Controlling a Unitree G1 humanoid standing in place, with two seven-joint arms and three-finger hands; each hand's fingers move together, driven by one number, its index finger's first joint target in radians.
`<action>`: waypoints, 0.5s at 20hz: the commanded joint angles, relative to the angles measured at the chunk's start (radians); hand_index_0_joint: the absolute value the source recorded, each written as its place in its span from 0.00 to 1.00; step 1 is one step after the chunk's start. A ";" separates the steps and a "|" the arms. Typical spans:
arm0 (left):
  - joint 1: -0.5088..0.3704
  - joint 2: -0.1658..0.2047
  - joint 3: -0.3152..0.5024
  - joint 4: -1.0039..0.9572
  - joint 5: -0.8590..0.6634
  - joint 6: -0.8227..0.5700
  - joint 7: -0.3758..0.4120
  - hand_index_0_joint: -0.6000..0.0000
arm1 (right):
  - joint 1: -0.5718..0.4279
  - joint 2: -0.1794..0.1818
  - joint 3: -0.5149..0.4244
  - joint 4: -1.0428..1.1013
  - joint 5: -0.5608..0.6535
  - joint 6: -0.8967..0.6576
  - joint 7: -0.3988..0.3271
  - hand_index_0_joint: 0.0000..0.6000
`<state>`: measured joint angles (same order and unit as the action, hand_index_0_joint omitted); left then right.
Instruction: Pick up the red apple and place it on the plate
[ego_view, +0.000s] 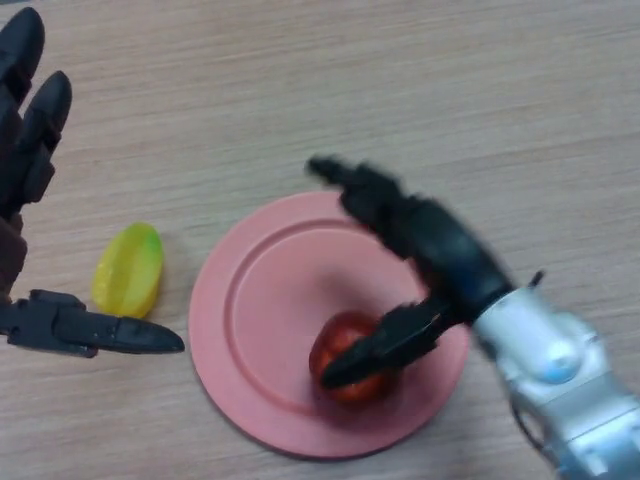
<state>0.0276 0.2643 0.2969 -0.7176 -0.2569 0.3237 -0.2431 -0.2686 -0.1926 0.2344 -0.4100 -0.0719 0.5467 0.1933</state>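
Note:
The red apple (345, 362) sits on the pink plate (260, 310), in the plate's front right part. My right hand (445, 255) hovers over the plate from the right and is open. Its fingers (365, 190) stretch straight toward the plate's far rim, away from the apple. Its thumb (385, 345) lies across the apple's top and right side, partly hiding it. My left hand (30, 140) stays idle at the left edge of the table, open, with its thumb (95, 332) pointing right.
A yellow-green fruit (128, 268) lies on the wooden table (450, 90) just left of the plate, between the plate and my left hand.

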 joint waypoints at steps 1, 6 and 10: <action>-0.026 0.029 0.014 -0.030 0.053 -0.104 0.014 1.00 | 0.010 -0.004 -0.193 -0.161 0.077 -0.072 0.068 0.00; -0.083 0.053 0.010 0.015 0.024 -0.056 0.043 1.00 | 0.031 -0.104 -0.375 -0.254 0.326 -0.024 0.015 0.00; -0.121 0.067 -0.031 0.015 0.049 -0.014 0.077 1.00 | 0.089 -0.142 -0.408 -0.301 0.321 -0.106 0.083 0.00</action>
<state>-0.0684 0.2921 0.2239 -0.6601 -0.2198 0.3915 -0.1833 -0.1483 -0.3110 -0.1220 -0.6509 0.1988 0.5904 0.2772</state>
